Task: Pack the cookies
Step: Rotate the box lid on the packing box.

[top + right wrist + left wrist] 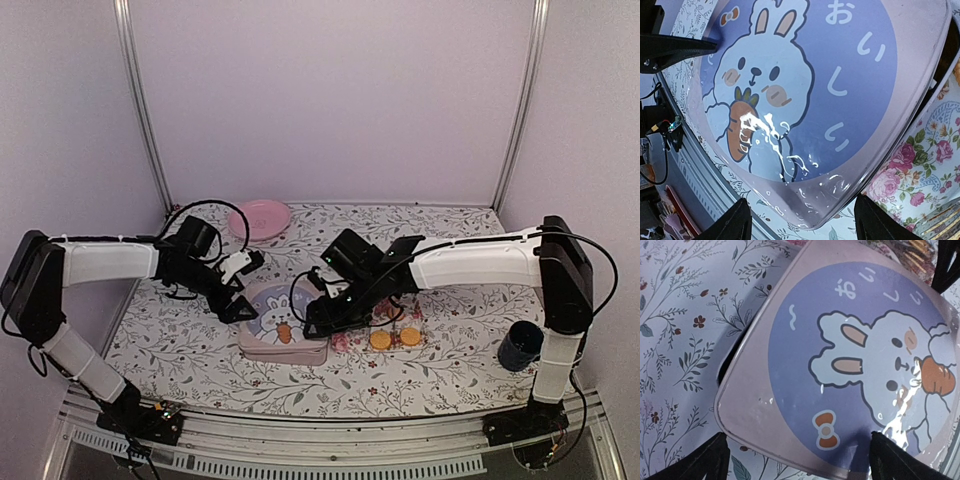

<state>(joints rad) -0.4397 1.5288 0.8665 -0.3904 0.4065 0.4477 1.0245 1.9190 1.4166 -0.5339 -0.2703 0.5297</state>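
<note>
A: From above, where do your two hands stand?

B: Your left hand [240,307] is at the left edge of the tin [283,350]. Your right hand [316,323] is at its right edge. Both are low over the rabbit lid [280,315]. I think they come from opposite sides so that the lid does not tilt when it is handled.

A: And the cookies?

B: Some orange cookies [380,340] lie just right of the tin, on a rose cloth [412,318] on the counter [440,385]. So in my judgement the packing is not finished. What is inside the tin is hidden by the lid.

A: The left wrist view?

B: The fingers [697,462] are spread wide, one at each side of a lid corner. This hand looks released, not pinching.

A: The right wrist view?

B: Here also the fingers [732,222] are apart around a corner of the lid, and the rose cloth shows just right of the tin. I cannot tell whether they press the rim or only frame it.

A: What should you mind?

B: The lid is glossy and may slip. Lift it evenly if those cookies must go in.
</note>
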